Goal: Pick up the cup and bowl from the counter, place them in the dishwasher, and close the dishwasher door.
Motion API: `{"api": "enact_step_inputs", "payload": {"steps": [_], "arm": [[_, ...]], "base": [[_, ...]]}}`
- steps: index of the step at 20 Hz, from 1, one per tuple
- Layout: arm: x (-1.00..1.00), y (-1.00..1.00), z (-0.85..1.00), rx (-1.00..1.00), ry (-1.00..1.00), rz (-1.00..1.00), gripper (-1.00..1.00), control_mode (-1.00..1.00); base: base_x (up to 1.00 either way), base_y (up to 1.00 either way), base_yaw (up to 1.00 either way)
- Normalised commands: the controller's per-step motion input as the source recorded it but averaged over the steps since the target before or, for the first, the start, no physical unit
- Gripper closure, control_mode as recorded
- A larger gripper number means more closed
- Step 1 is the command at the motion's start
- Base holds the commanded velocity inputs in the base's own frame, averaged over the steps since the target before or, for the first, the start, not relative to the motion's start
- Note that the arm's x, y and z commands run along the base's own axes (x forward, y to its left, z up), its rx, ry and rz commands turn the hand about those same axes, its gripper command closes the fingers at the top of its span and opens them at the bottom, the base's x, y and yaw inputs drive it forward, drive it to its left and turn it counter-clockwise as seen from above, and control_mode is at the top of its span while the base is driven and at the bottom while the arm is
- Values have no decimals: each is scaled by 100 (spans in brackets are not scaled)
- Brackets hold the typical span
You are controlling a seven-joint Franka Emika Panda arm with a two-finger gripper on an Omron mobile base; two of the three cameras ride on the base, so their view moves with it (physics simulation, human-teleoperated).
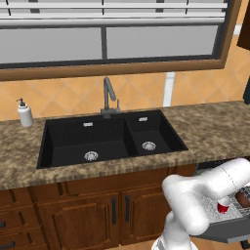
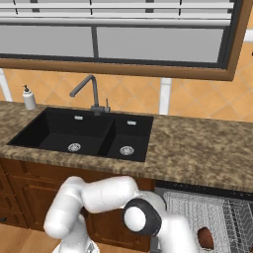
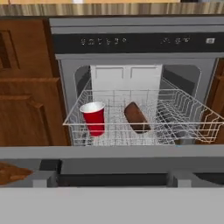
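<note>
The red cup [image 3: 94,118] stands upright in the dishwasher's pale wire rack [image 3: 183,111], at its left. Beside it the brown bowl [image 3: 136,117] leans on its edge. The dishwasher [image 3: 131,43] is open, and its dark grey door [image 3: 112,153] lies flat and low in front of the rack. My gripper [image 3: 113,177] sits low before the door's outer edge, open, with nothing between its fingers. From the base, the cup [image 1: 223,207] and bowl [image 1: 242,199] show past my forearm, and the bowl [image 2: 205,238] lies on the rack [image 2: 197,207].
The granite counter [image 1: 215,132] carries a black double sink [image 1: 97,136] with a faucet [image 1: 108,97] and a white soap dispenser [image 1: 24,113] at the far left. Brown wooden cabinets [image 3: 26,109] flank the dishwasher.
</note>
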Motion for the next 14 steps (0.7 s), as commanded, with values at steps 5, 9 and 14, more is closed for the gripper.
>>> {"api": "enact_step_inputs", "payload": {"steps": [5,9,14], "arm": [[-1,-33,-100,0,-7,8,-100,-100],[15,-50,-100,0,-9,13,-100,-100],[28,-26,-100,0,-7,12,-100,-100]], "base": [[0,0,0],[0,0,0],[0,0,0]]}}
